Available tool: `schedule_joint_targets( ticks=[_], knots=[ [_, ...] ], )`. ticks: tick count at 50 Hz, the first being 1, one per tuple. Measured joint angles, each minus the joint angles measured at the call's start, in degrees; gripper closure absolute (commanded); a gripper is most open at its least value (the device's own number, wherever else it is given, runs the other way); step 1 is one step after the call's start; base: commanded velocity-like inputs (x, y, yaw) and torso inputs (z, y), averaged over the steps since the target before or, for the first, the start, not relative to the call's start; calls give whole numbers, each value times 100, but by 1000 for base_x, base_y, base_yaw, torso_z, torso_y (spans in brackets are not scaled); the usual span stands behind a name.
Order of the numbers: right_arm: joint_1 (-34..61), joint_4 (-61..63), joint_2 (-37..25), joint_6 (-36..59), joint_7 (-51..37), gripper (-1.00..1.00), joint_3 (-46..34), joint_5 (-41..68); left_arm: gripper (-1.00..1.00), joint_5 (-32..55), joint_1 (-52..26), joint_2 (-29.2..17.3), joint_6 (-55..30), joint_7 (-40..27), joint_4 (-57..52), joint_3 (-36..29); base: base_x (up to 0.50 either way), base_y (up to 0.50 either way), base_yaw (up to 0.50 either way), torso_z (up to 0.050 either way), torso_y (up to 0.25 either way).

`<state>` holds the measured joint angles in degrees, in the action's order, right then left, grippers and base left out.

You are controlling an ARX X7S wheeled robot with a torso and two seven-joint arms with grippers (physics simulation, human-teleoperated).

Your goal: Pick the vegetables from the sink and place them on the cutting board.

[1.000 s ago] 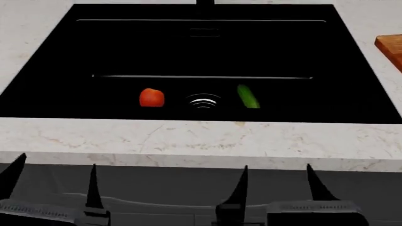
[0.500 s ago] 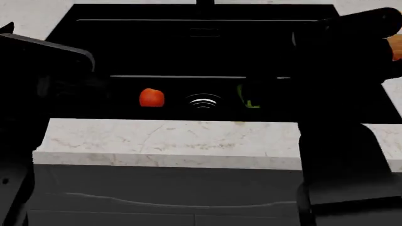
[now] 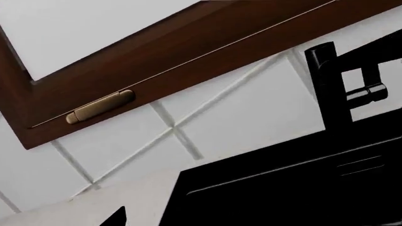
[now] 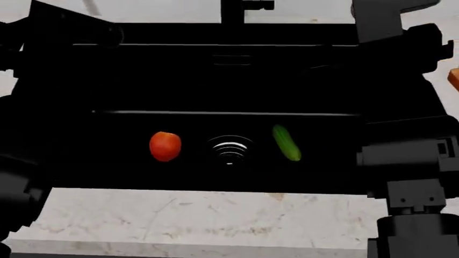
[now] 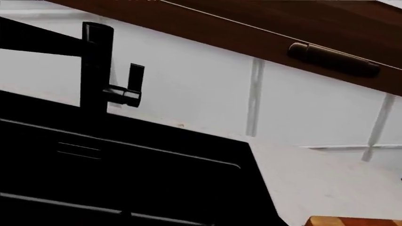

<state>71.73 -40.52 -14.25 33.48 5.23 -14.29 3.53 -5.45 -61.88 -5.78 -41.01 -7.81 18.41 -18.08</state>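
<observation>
Right now, from the head camera, I see the tomato [image 4: 165, 146] and the cucumber [image 4: 286, 143] both lying on the floor of the black sink [image 4: 229, 70], one on each side of the chrome-ringed drain [image 4: 230, 151]. The tomato sits toward my left arm's side, the cucumber toward my right, angled a little, and neither touches the drain ring. Both arms rise as dark masses at the two edges of that view: the left arm [image 4: 29, 161] covers the sink's left wall, the right arm [image 4: 412, 156] covers its right wall. I cannot see either claw's tips in any view, so I cannot tell whether the fingers are apart or together.

Only a sliver of the cutting board [image 4: 454, 78] shows past the right arm, on the counter [image 4: 215, 220] beside the sink; its wooden corner [image 5: 351, 221] also appears in the right wrist view. Both wrist cameras look toward the back wall, showing the black faucet [image 5: 95, 70], white tiles [image 3: 251, 113] and a brown cabinet [image 3: 188, 56] with a bar handle [image 3: 100, 106].
</observation>
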Motion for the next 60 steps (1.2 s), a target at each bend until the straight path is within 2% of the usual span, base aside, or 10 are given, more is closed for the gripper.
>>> schedule_joint_targets(
  ticks=[17, 35, 41, 60],
  knots=[
    [-169, 222, -37, 334, 69, -100, 12, 106, -100, 142, 9, -102, 38, -59, 171, -32, 500, 0, 0, 0, 1],
    [-561, 901, -111, 924, 43, -100, 96, 254, -100, 214, 147, -215, -435, -67, -184, -116, 500, 0, 0, 0, 1],
    [-671, 1053, -123, 1072, -4, -100, 155, 301, -100, 348, 183, -205, -329, -95, -137, 40, 0, 0, 0, 0, 2],
    [-964, 1702, -244, 1481, -97, -100, 273, 406, -100, 549, 352, -296, -27, 9, -71, 57, -1, 0, 0, 0, -223]
  ],
)
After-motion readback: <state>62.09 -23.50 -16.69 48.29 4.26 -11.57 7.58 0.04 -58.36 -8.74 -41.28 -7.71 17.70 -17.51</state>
